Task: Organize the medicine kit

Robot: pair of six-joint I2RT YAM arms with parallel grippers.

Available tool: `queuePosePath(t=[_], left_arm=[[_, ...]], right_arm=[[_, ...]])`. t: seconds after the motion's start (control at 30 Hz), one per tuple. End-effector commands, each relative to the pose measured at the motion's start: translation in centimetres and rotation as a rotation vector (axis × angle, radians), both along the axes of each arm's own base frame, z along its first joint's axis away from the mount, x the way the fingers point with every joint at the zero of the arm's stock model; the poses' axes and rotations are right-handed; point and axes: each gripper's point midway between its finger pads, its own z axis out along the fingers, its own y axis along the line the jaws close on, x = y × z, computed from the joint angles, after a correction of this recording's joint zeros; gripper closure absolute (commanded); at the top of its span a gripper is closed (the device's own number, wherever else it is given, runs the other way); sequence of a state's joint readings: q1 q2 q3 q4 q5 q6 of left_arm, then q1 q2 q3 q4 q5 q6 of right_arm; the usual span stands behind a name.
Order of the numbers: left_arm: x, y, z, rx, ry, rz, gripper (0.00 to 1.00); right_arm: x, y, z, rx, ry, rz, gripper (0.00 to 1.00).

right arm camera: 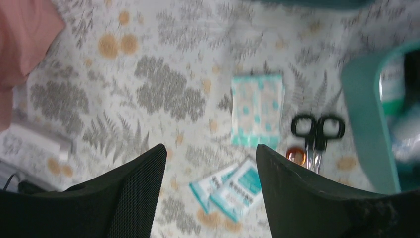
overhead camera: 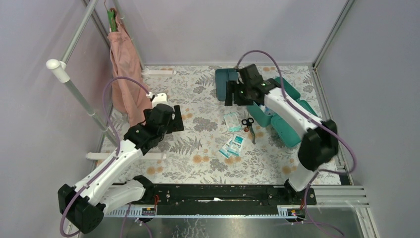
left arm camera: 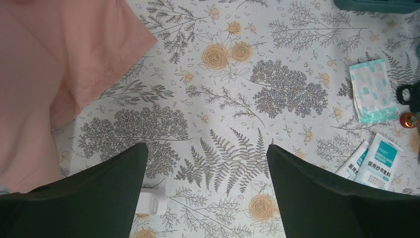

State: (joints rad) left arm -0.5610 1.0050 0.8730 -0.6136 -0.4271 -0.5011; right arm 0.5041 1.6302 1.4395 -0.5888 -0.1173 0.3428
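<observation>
Left gripper: released, jaws wide, nothing between them. It hovers over the floral-print tablecloth, near the hanging pink fabric cloth and well apart from the supplies. Looks parked to keep out of the other arm's way.

Right gripper: fingers apart, empty, poised above the loose supplies. Probably lining up a pick; which item it's after, can't tell.

Teal-green rounded plastic medicine kit: far-right side of the table, partly under the right arm. It's open, and the right wrist view shows things inside, too blurred to name. The lid being open makes sense, since the items need a clear drop-in path. A separate teal piece sits behind the right gripper; lid or tray, can't tell.

The supplies lie loose on the cloth just left of the kit, within the right arm's reach. Judging by that, sorting is far from done.

Count outside the kit:
- 1 teal-dotted flat plaster pack, possibly a thin stack
- 2 white-and-teal flat gauze sachets, overlapping each other
- 1 pair of black-handled metal scissors, handles towards the far side
- 1 small round amber item, just beside the scissor blades; contact unclear

Risk: the sachets overlap, so a pinch may lift both.
</observation>
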Motion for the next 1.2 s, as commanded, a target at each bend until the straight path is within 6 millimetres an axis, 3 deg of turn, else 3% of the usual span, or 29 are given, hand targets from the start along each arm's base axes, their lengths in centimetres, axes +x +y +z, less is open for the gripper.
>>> queuePosePath(t=[0.0,0.17,0.23,0.53,0.87,1.17], left_arm=[[-1.2,1.9,0.6,0.027,-0.027,0.038,0.01],[-2.2,2.0,0.8,-0.027,-0.054,0.039,0.01],[-2.2,2.1,0.7,-0.024,-0.053,0.044,0.01],[-2.2,1.7,0.2,-0.007,-0.035,0.033,0.01],[-2.1,1.4,-0.1,0.008,-0.025,0.022,0.01],[-2.0,1.3,-0.5,0.019,-0.014,0.018,0.01]], right_arm=[[6.4,1.1,-1.0,-0.106,-0.095,-0.024,0.26],[11.9,1.6,-4.2,-0.217,-0.129,-0.077,0.28],[13.8,2.1,-4.3,-0.239,-0.146,-0.092,0.29],[18.8,1.0,-7.5,-0.304,-0.119,-0.145,0.33],[19.6,0.6,-12.7,-0.277,-0.022,-0.126,0.37],[18.3,2.2,-15.7,-0.225,0.057,-0.061,0.42]])
